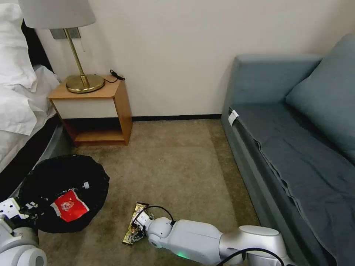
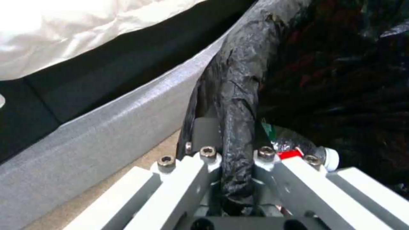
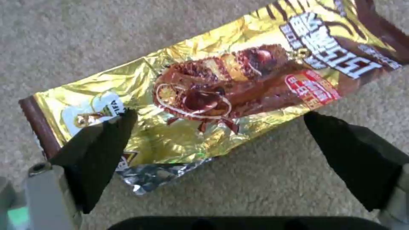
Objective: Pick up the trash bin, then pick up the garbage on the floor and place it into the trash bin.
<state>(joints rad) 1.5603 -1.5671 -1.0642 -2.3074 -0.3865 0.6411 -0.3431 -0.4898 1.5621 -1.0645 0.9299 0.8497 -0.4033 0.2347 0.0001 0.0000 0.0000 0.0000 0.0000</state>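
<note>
At the lower left of the head view, the left gripper (image 1: 23,209) pinches the near rim of the small round trash bin lined with a crinkly black plastic bag (image 1: 63,192); in the left wrist view its fingers (image 2: 204,134) are pressed together on that bag-wrapped rim (image 2: 236,105), 1 finger on each side of it. The bin sits at the lower left of the frame, beside the grey base of the bed with white bedding (image 1: 18,96). Inside it lie a red snack packet (image 1: 69,205) and a small clear bottle with a white cap (image 1: 84,185). Toward the bottom centre, on the tan carpet (image 1: 177,162), lies the gold-brown foil snack wrapper (image 1: 135,223), just right of the bin. The right gripper (image 1: 137,226) is down over it with its fingers spread: in the right wrist view, 1 black pad (image 3: 98,153) overlaps the wrapper's (image 3: 221,86) end and the other hangs over bare carpet beside it.
</note>
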